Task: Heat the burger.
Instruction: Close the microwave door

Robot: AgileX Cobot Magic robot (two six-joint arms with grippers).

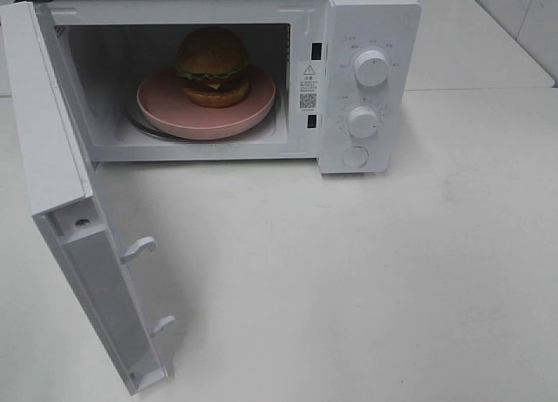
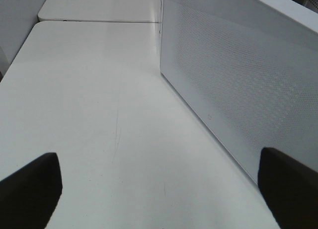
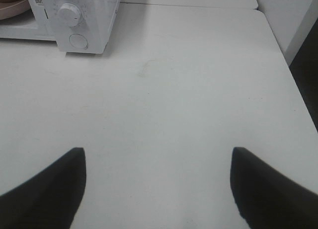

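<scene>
1. While your left gripper (image 2: 159, 199) hangs spread, empty, beside the open door (image 1: 61, 158), push its outer face squarely.
2. Burger (image 1: 212, 66) sits on pink plate (image 1: 166, 105) inside the microwave (image 1: 366, 18).
3. Your right gripper (image 3: 159, 189), parted and empty, faces bare table.

- Sticker (image 1: 308, 86) on microwave (image 1: 375, 18) front: warning triangle and QR code; small print illegible.
- Markings around both knobs (image 1: 371, 68): too small to read.

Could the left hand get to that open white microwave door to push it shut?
Probably yes. The open left hand sits beside the outer face of the white microwave door, with only bare white table between them.
</scene>
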